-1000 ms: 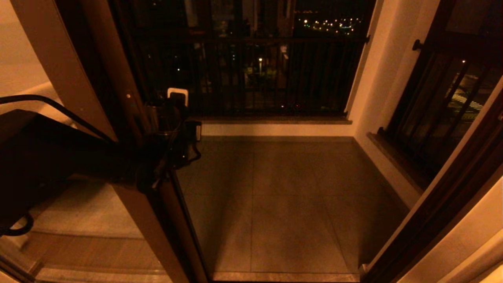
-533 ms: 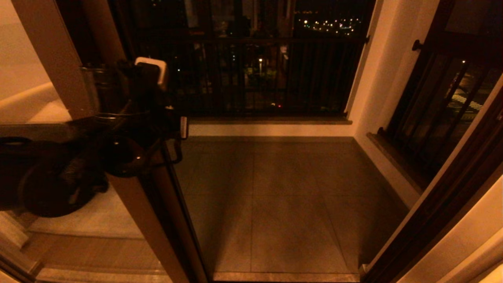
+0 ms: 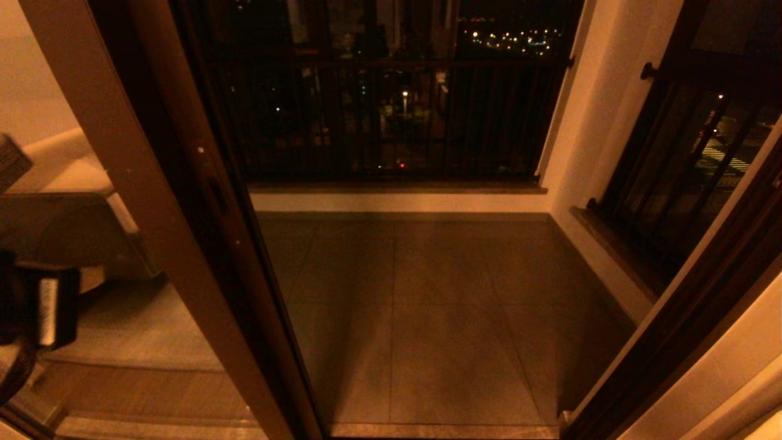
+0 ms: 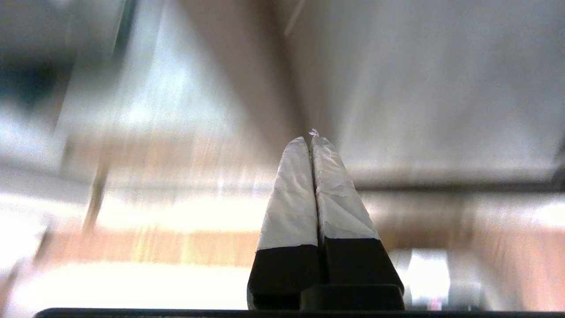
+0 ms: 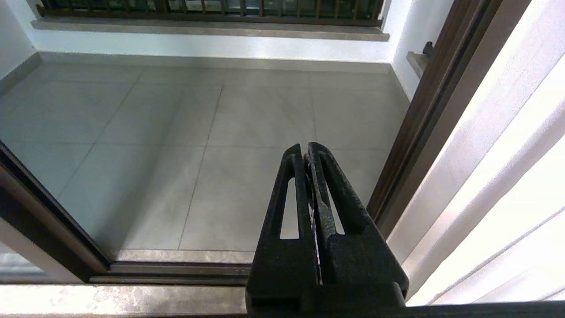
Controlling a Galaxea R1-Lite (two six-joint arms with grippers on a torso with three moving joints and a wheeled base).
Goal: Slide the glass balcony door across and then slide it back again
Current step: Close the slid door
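Observation:
The glass balcony door stands at the left of the doorway, its brown upright slanting down the head view with a dark handle recess on its edge. The pane left of the upright reflects the room. In the right wrist view the door's lower frame shows at the side. My left arm is low at the far left, away from the door; its gripper is shut on nothing, taped fingers pressed together. My right gripper is shut and empty, hanging above the threshold.
The open doorway leads onto a grey tiled balcony floor. A black-barred railing closes the far side. The dark door jamb runs down the right. A floor track crosses the threshold.
My left arm has come off the door's edge and swung away to the far left of the head view. The door's upright has not visibly moved.

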